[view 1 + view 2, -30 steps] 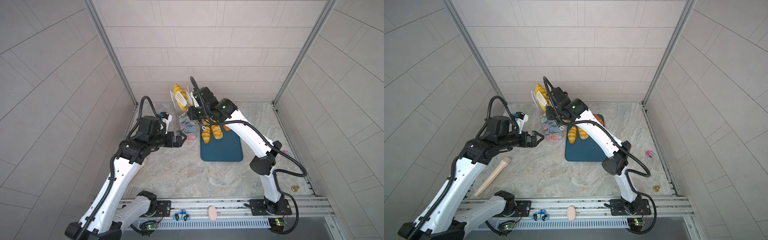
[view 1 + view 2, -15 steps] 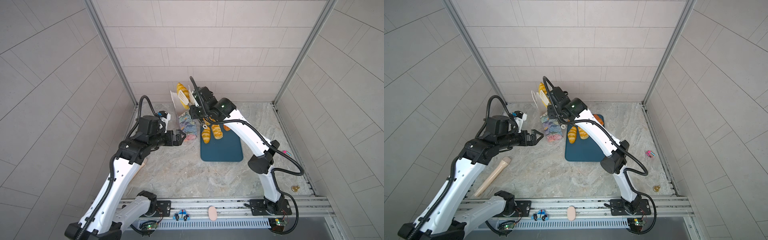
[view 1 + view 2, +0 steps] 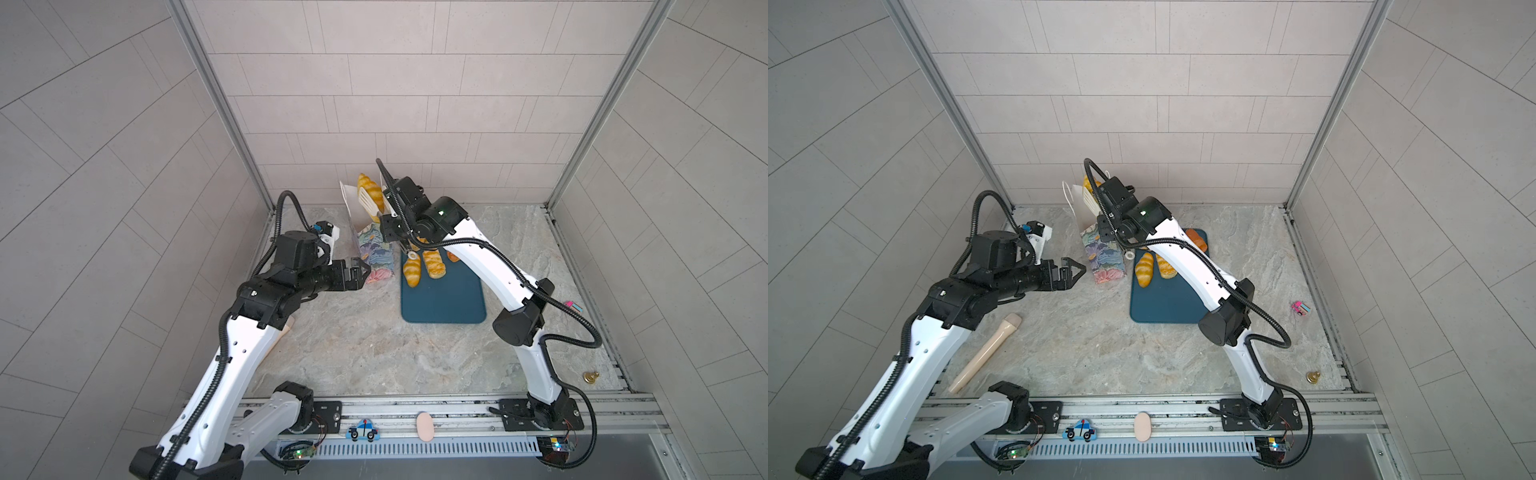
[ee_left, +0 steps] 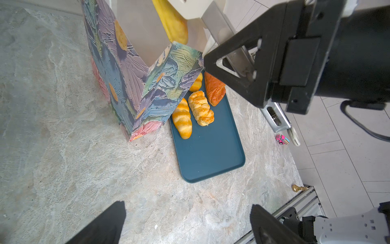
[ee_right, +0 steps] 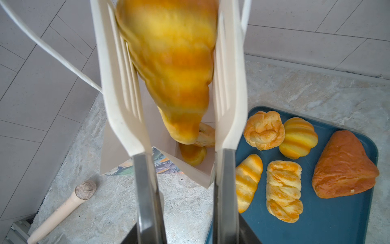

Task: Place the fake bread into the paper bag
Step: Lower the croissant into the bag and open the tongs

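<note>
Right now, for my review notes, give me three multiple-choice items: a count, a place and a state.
1. How many bread pieces lie on the blue tray? A three; B five; C seven.
2. Where is the bread in the tongs? A beside the paper bag; B above its open mouth; C on the tray.
3. The left claw is: A open, empty; B shut on bread; C shut on the bag.
Key: 1 B, five show in the right wrist view. 2 B, it hangs over the bag's opening. 3 A, its jaws stand wide apart.
</note>
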Robot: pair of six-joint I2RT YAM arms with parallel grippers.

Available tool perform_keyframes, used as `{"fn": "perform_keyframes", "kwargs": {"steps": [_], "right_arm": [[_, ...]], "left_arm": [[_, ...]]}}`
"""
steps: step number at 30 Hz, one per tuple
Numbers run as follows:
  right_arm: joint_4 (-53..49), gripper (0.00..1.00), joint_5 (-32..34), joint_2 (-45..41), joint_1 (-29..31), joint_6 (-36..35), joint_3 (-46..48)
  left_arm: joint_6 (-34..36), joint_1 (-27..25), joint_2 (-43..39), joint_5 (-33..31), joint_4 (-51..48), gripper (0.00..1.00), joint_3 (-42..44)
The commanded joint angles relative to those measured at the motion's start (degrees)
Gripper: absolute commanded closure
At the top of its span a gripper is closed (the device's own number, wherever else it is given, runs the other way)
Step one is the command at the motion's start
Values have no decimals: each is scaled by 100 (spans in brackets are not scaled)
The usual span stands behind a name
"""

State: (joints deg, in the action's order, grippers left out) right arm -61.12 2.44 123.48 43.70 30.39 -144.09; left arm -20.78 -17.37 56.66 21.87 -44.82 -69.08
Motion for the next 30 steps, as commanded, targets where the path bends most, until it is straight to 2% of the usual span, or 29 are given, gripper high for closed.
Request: {"fn": "perform_keyframes", "kwargs": {"steps": [1,10,20,30], "right_arm": [[47,47,109,-78,-2,-12,-170],[6,43,-105,-166,69,-27,-328],[-180,37,-16,-274,95,-85,-339],[-167,38,-47,-406,156,-103,-356]], "left_arm": [[-10,39,-116,-8,49,0,45],[-6,38,-173,35,52,0,51],[-21,29,-184,54,10,0,-6],[-33,31,-211,68,-73,0,-12]]}}
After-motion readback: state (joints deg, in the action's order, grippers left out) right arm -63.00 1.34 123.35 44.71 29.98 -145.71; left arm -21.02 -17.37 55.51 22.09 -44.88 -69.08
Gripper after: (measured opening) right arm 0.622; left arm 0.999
